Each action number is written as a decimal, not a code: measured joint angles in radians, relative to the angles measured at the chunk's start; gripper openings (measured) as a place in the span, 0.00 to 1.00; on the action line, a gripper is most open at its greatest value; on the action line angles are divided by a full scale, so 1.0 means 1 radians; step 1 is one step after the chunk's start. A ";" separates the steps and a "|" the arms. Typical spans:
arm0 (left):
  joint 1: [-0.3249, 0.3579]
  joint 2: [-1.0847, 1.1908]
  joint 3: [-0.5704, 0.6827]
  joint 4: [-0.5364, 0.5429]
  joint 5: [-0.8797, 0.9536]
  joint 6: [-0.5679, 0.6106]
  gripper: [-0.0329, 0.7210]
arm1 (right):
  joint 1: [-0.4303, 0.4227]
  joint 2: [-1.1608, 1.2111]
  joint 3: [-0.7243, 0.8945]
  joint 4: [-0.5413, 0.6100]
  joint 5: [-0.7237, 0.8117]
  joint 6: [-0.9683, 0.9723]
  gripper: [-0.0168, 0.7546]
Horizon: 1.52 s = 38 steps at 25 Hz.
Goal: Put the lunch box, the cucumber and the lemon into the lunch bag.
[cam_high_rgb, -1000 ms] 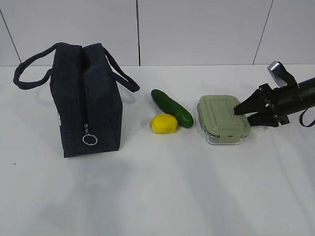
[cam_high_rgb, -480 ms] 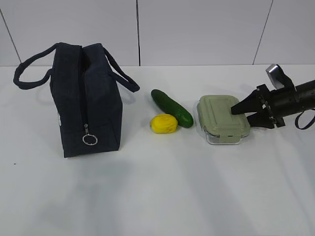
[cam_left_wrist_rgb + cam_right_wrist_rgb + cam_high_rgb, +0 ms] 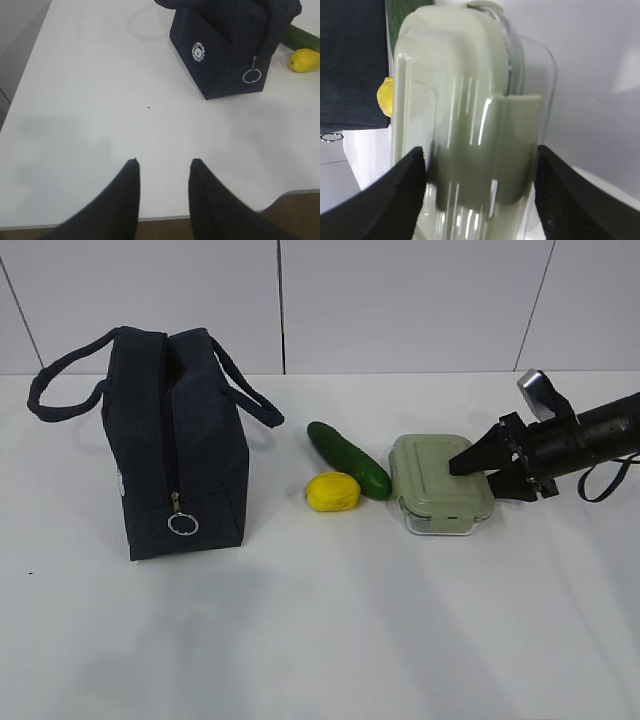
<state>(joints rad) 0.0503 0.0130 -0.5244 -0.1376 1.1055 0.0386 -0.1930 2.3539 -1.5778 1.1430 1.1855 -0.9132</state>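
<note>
Your right gripper [image 3: 478, 468] has its jaws spread around the near end of the lunch box [image 3: 438, 495], one above the lid, one below, not visibly clamped. It looks like the pick-up step: close firmly, lift, then carry left past the cucumber [image 3: 349, 459] and lemon [image 3: 333, 491] to the lunch bag [image 3: 178, 445]. Your left gripper [image 3: 162, 172] hangs empty, jaws apart, above the worktop [image 3: 320, 630].

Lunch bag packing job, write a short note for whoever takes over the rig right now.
Right gripper: jaws open around the right end of the clear glass lunch box with sage-green lid; grip not closed.
Left gripper: open, holding nothing, over bare table.
Dark navy fabric lunch bag: upright at left, top zipper open.
Dark green cucumber and yellow lemon: on the table between bag and box.
Done: nothing packed.
Left: box, cucumber, lemon into bag.
</note>
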 joint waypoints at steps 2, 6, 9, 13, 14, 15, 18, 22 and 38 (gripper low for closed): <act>0.000 0.000 0.000 0.000 0.000 -0.002 0.36 | 0.001 0.000 0.000 0.000 0.000 0.000 0.66; 0.000 0.000 0.000 0.000 0.000 -0.004 0.36 | 0.001 0.000 0.000 0.000 0.000 -0.002 0.66; 0.000 0.000 0.000 0.000 0.000 -0.004 0.36 | 0.001 0.000 0.000 0.000 0.000 -0.005 0.66; 0.000 0.000 0.000 0.000 0.000 -0.006 0.36 | 0.001 0.000 0.000 0.002 0.000 -0.010 0.63; 0.000 0.000 0.000 0.000 0.000 -0.006 0.36 | 0.001 0.000 0.000 0.004 0.000 -0.010 0.62; 0.000 0.000 0.000 0.000 0.000 -0.006 0.36 | 0.001 0.000 0.000 0.006 0.000 -0.010 0.60; 0.000 0.000 0.000 0.000 0.000 -0.006 0.36 | 0.001 0.000 0.000 0.009 0.000 -0.010 0.57; 0.000 0.000 0.000 0.000 0.000 -0.006 0.36 | 0.001 0.000 0.000 0.012 0.000 -0.010 0.55; 0.000 0.000 0.000 0.000 0.000 -0.008 0.36 | 0.001 0.000 0.000 0.014 0.000 -0.010 0.55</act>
<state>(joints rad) 0.0503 0.0130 -0.5244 -0.1376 1.1055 0.0306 -0.1921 2.3539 -1.5778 1.1568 1.1855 -0.9231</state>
